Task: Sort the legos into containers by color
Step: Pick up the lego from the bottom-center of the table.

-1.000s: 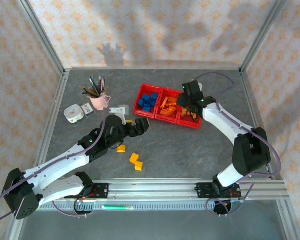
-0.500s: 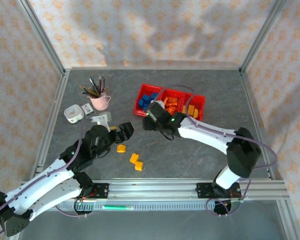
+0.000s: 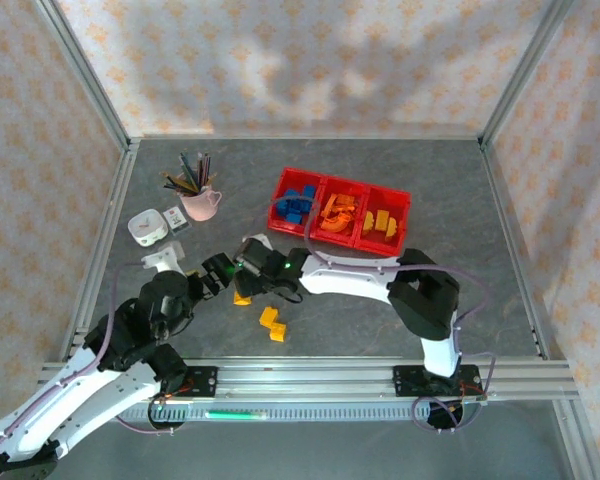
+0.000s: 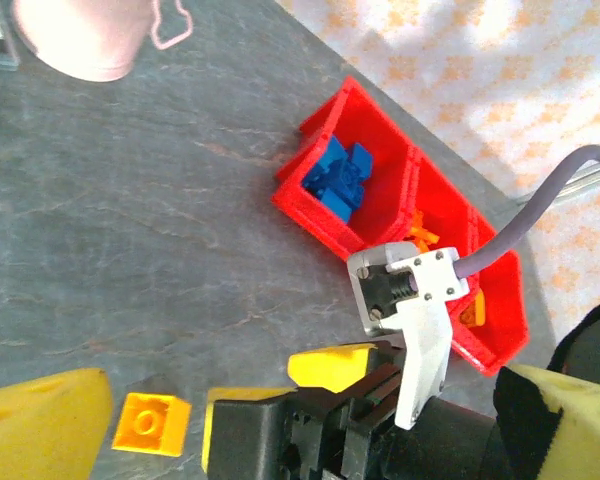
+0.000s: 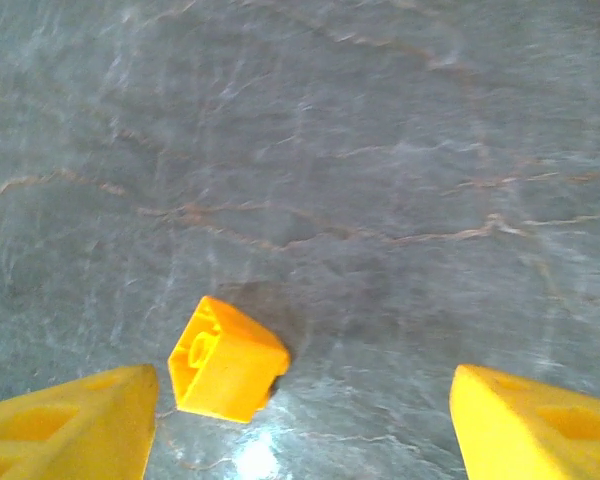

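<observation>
Top view: brick (image 3: 242, 297) partly under the right gripper (image 3: 243, 276), whose finger gap is unreadable there. Contents of the bins (image 3: 380, 243) too small to count. Left wrist: cup (image 4: 85, 35) cut by top edge, left gripper (image 4: 305, 425) fingers (image 4: 40, 425) cut at bottom, end bin (image 4: 505, 300) mostly in view. Right wrist: fingers (image 5: 75, 420) cut at bottom edge.

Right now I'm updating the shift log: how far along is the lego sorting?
Done: blue legos, orange legos and some yellow legos sit in separate containers. In hand: the right gripper, jaws open, hovers over a loose yellow brick. Left: more yellow bricks on the table.
</observation>
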`<action>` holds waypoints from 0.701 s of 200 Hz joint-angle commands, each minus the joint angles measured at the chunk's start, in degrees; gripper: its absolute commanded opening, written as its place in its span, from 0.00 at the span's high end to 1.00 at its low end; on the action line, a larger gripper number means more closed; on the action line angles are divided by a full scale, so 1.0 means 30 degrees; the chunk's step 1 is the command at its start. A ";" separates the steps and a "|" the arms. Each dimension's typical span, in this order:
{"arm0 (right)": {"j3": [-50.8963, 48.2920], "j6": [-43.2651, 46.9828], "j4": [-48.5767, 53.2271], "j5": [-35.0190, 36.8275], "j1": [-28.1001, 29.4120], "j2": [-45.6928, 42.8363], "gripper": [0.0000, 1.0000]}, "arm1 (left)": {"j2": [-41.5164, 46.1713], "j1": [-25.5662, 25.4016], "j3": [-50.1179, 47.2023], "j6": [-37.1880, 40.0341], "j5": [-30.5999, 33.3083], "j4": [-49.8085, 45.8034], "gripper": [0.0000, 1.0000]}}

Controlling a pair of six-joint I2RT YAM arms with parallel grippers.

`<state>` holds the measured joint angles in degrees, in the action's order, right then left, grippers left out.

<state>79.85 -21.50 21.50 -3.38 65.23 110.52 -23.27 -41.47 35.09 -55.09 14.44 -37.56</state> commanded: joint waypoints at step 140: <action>0.2328 0.3825 0.1427 0.1610 0.0698 0.3669 0.21 | 0.1367 0.0216 0.0172 -0.1773 0.2026 -0.2247 0.01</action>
<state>83.20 -11.20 24.08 -3.99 67.26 119.26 -19.73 -41.15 35.09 -59.83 18.55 -43.16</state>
